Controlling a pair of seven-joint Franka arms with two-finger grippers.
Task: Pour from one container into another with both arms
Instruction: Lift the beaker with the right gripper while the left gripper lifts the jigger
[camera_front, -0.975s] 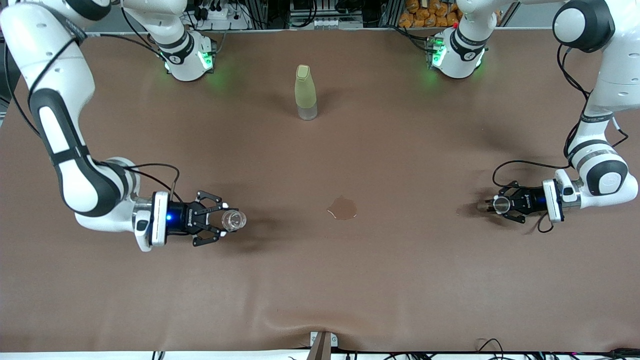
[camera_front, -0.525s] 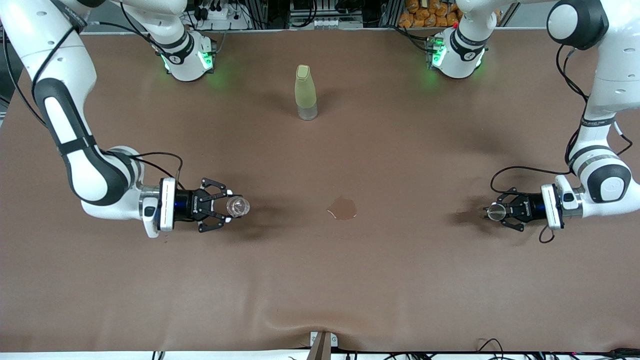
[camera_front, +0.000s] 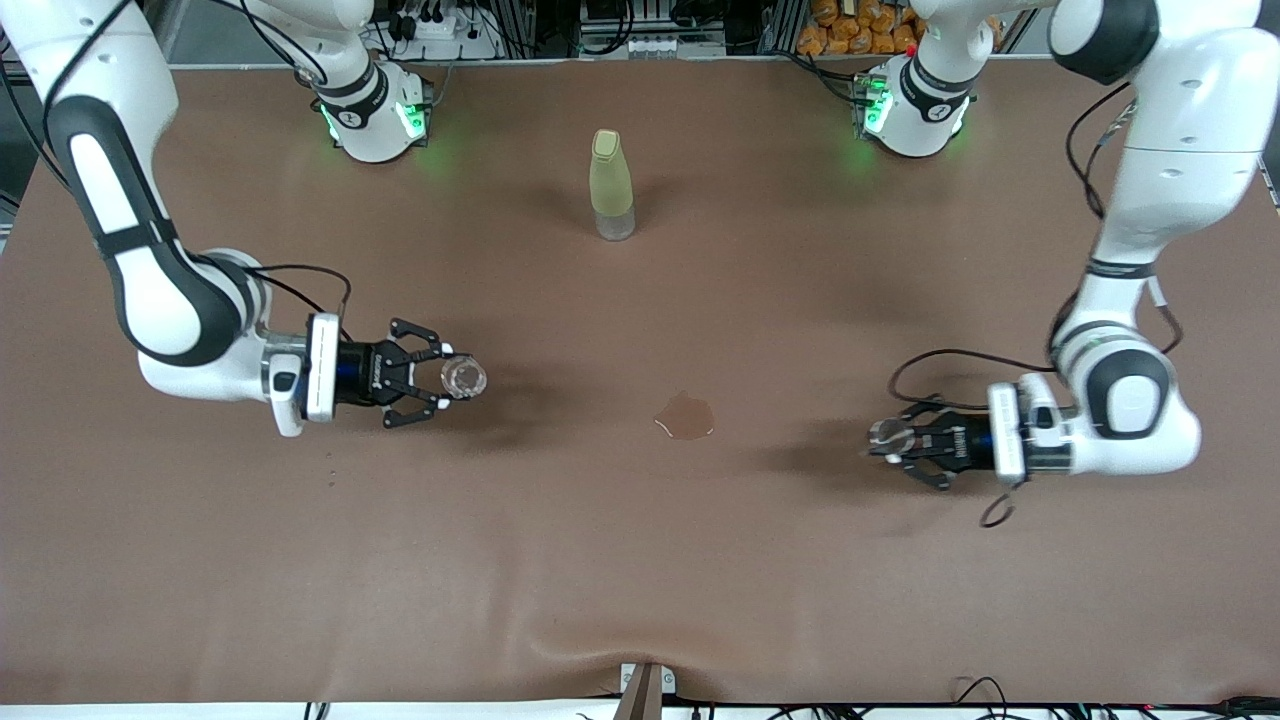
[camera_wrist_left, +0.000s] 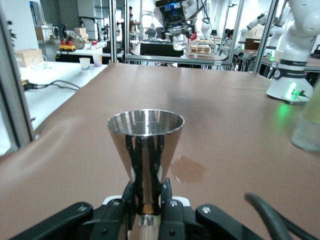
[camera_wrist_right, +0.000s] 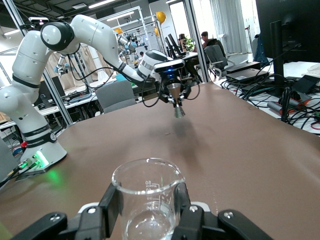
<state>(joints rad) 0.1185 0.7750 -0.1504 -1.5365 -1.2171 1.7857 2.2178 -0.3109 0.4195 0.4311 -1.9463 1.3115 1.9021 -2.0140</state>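
Note:
My right gripper (camera_front: 452, 378) is shut on the tiny clear glass cup (camera_front: 466, 377), held upright above the table toward the right arm's end. In the right wrist view the cup (camera_wrist_right: 148, 176) sits between the black fingers (camera_wrist_right: 111, 202), with a little clear liquid at its bottom. My left gripper (camera_front: 900, 439) is shut on the steel jigger (camera_front: 886, 435), above the table toward the left arm's end. In the left wrist view the jigger (camera_wrist_left: 145, 137) stands mouth up, gripped at its narrow waist by the left gripper (camera_wrist_left: 148, 194). The two containers are far apart.
A tall yellow-green bottle (camera_front: 611, 185) stands mid-table, near the robots' bases. A small wet patch (camera_front: 686, 415) lies on the brown table cover between the two grippers. The arm bases (camera_front: 375, 115) with green lights stand along the edge farthest from the front camera.
The left arm has carried the jigger toward the wet patch in the table's middle. The right arm has shifted the glass cup a little toward the robots' bases. The left gripper has closed further on the jigger; the right grip is unchanged.

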